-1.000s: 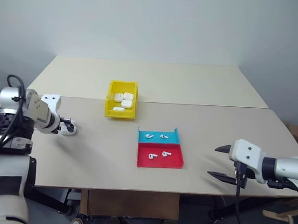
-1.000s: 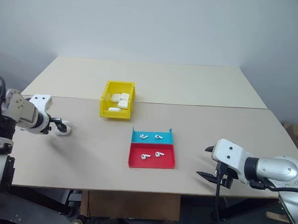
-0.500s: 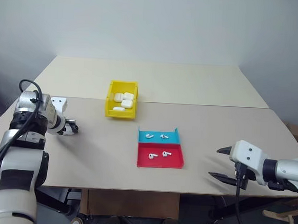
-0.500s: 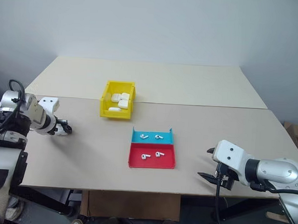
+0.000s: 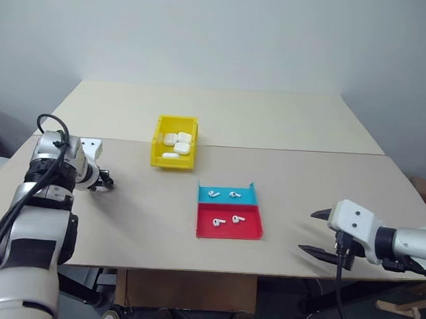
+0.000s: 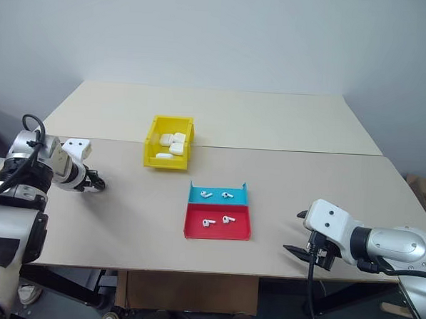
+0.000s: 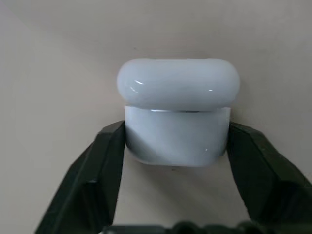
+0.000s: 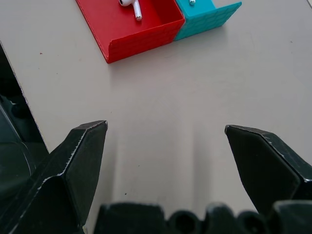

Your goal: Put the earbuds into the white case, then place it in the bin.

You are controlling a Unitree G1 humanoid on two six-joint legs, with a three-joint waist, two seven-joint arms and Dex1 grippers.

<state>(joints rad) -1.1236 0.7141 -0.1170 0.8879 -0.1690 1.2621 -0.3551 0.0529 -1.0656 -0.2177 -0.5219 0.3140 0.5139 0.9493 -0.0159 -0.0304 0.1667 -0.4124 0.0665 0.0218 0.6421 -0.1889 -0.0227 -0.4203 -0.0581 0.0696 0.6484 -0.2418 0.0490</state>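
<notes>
Earbuds, tiny glossy white [image 5: 225, 220]: four in my red-and-blue tray [image 5: 228, 232] | yellow plastic bin [image 5: 173, 151]: white cases | left gripper [image 7: 175, 146] clamps glossy white case [image 7: 177, 114] near table's [image 5: 305, 171] left edge | right gripper [image 8: 165, 146] agape.

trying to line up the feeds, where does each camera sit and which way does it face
Left and right eye views: on the head, looking forward and down over the table, yellow bin and red-and-blue tray; both arms show.
Left wrist view: on the left wrist, looking along the left claw, shut on the white case.
Right wrist view: on the right wrist, looking past the open right claw toward the tray.
Shared: the tray and its earbuds show in eye and right wrist views.
</notes>
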